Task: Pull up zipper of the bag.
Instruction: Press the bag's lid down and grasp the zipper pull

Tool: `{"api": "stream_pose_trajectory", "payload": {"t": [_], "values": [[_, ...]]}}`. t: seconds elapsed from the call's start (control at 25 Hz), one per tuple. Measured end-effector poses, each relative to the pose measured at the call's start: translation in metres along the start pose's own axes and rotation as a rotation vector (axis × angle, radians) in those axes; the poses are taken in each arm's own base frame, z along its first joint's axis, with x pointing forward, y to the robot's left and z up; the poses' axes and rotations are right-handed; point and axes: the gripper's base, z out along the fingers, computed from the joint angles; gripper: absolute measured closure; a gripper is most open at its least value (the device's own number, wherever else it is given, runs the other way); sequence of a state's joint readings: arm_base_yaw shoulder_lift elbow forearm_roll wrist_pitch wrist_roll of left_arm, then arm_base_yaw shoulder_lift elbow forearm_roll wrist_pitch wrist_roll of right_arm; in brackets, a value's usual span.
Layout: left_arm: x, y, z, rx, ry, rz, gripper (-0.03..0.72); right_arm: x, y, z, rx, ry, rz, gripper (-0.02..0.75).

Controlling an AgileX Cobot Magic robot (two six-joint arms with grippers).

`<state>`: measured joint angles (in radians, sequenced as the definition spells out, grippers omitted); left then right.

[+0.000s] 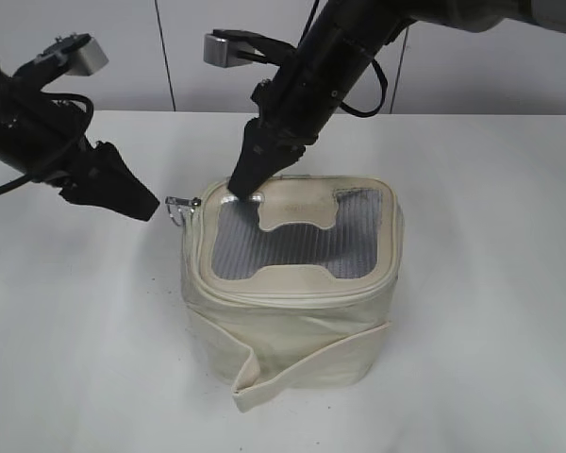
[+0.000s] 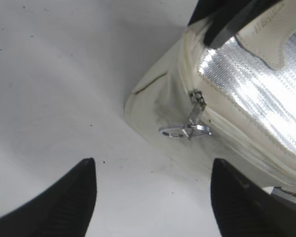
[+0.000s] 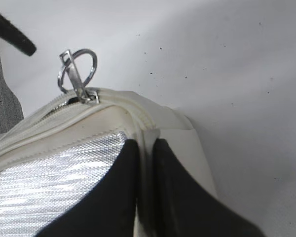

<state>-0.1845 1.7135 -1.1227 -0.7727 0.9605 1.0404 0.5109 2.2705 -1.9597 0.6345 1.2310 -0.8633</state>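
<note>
- The white table (image 1: 472, 283) carries everything; its surface shows small dark specks in both wrist views.
- The bag (image 1: 292, 321) stands upright near the middle of the table, a boxy cream-white soft case. A loose cream band (image 1: 292, 370) wraps its lower body and folds outward at the front left.
- Its top panel is a grey mesh window (image 1: 283, 247) with a cream notched patch (image 1: 300, 209) at the back edge and another at the front edge.
- My right arm reaches down from the upper right, across the middle, to the bag's back left corner. My right gripper (image 1: 247, 182) has its two dark fingers (image 3: 113, 197) pressed close together, pinching the cream rim of the top panel between them.
- My left gripper (image 1: 137, 200) hovers just left of the bag at rim height, apart from it. Its fingers (image 2: 71, 197) are spread wide with only bare table between them.
- The zipper (image 1: 292, 294) runs as a cream track around the rim of the top panel. By the left corner the track looks slightly parted.
- A silver slider (image 3: 89, 95) sits at the bag's left corner, between my two grippers, and neither touches it.
- Its ring pull (image 3: 78, 71) sticks out from the corner toward my left gripper; a second ring appears to hang with it, though I cannot tell for sure.
</note>
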Motion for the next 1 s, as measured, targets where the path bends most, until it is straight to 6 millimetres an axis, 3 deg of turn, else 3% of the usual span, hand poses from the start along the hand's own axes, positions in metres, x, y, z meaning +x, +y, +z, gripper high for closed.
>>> {"api": "stream_pose_trajectory", "payload": {"t": [0.32,0.56,0.64,0.76,0.92,1.0], "values": [[-0.011,-0.027,0.021,-0.011,0.029,0.046,0.133,0.0,0.0,0.0,0.002,0.002,-0.001,0.676],[-0.014,-0.018,0.03,-0.057,0.002,-0.041,0.137,0.0,0.0,0.0,0.003,0.003,-0.002,0.676],[-0.012,-0.016,0.034,-0.05,0.009,-0.058,0.171,0.0,0.001,0.0,0.004,0.004,-0.002,0.676],[-0.012,-0.016,0.037,-0.036,0.017,-0.068,0.314,0.0,0.001,0.0,0.006,0.006,-0.003,0.677],[-0.011,-0.018,0.037,-0.022,0.029,-0.065,0.582,0.0,0.0,0.0,0.006,0.007,-0.003,0.677],[-0.009,-0.017,0.039,-0.031,0.041,-0.053,0.674,0.0,0.001,-0.001,0.007,0.006,-0.001,0.677]]}}
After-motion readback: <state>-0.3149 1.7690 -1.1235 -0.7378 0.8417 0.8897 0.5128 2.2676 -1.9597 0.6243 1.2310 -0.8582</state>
